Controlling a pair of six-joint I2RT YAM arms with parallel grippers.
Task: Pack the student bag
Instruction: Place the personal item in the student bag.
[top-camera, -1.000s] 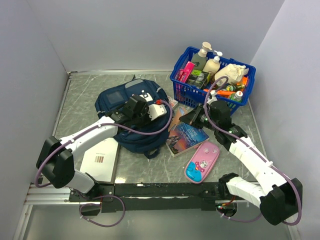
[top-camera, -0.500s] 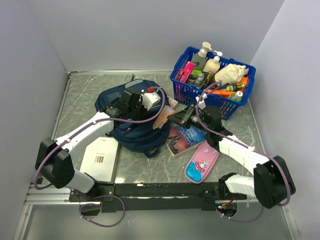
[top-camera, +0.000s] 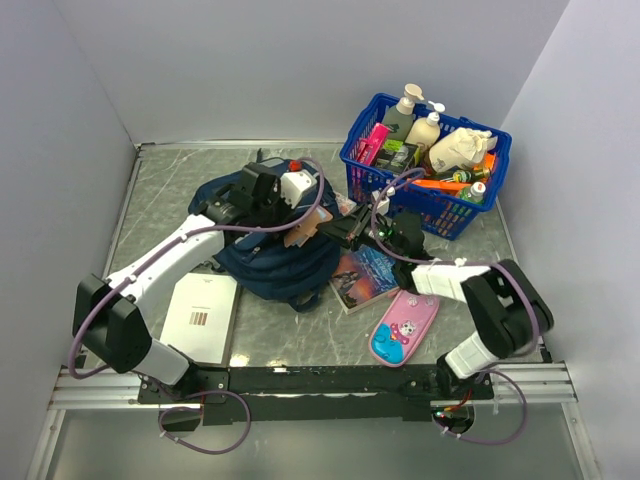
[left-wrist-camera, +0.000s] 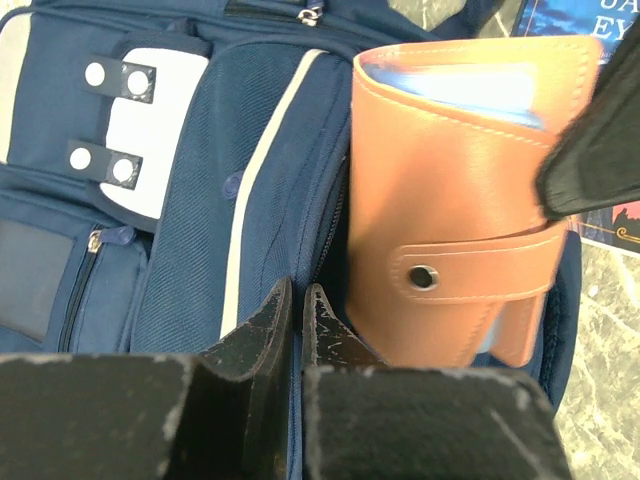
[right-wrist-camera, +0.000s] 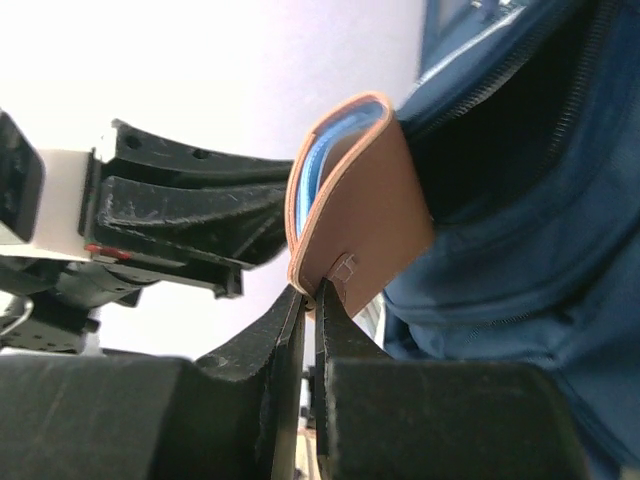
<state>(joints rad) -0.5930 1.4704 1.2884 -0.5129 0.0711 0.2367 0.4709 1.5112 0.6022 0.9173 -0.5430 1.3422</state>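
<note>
The navy student bag (top-camera: 262, 262) lies at the table's middle left; its white patch (left-wrist-camera: 150, 120) and pocket fabric show in the left wrist view. My left gripper (left-wrist-camera: 297, 290) is shut on the bag's fabric at the edge of its open zip and holds it up (top-camera: 285, 205). My right gripper (right-wrist-camera: 310, 292) is shut on the lower edge of a tan leather wallet (right-wrist-camera: 360, 200) with a snap strap (left-wrist-camera: 460, 200). The wallet stands at the mouth of the bag's opening (top-camera: 302, 235), with blue pages inside it. One right finger (left-wrist-camera: 600, 140) overlaps its corner.
A blue plastic basket (top-camera: 372, 180) with bottles and packets stands at the back right. A book (top-camera: 372, 272) and a pink pencil case (top-camera: 405, 323) lie right of the bag. A white notebook (top-camera: 200, 315) lies at the front left. Walls close in on both sides.
My right arm has swung left, carrying the tan wallet to the bag's opening. My left gripper has shifted a little back with the bag's fabric in it.
</note>
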